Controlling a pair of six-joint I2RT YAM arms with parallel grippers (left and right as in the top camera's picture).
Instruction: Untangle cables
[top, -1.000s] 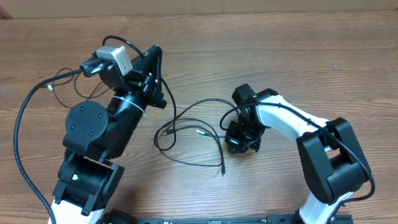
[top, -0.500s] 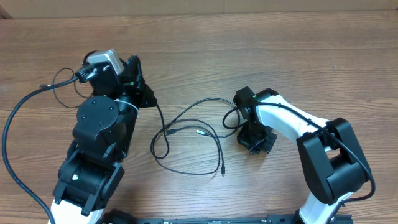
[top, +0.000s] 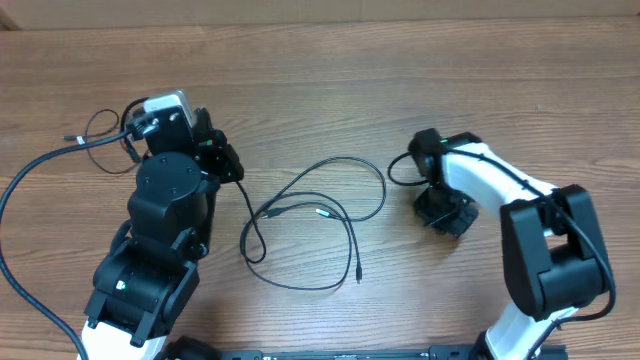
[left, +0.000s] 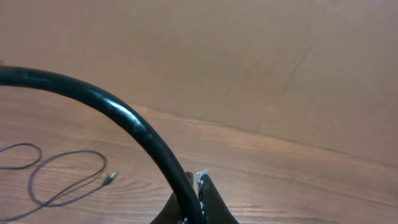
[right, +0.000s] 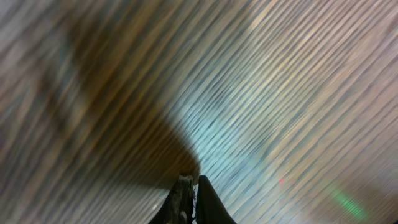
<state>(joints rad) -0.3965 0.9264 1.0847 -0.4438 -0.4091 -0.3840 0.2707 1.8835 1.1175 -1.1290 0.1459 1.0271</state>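
Thin black cables (top: 320, 215) lie in loose overlapping loops at the table's middle, with small plugs (top: 357, 276) at their ends. One strand runs left up to my left gripper (top: 228, 168). In the left wrist view the jaws (left: 196, 183) are shut, and a black cord (left: 134, 124) arcs down into them. Another thin loop with a plug (top: 95, 128) lies at the far left and also shows in the left wrist view (left: 68, 180). My right gripper (top: 447, 213) is to the right of the loops. Its jaws (right: 193, 182) are shut and empty over blurred wood.
A thick black arm cord (top: 40, 165) sweeps across the left of the wooden table (top: 330, 60). A brown wall (left: 249, 62) stands at the far edge. The right arm's white link (top: 490, 175) lies to the right of the cables.
My left arm has folded back to the left and toward its base, drawing one cable strand left with it. My right gripper has moved right, away from the loops.
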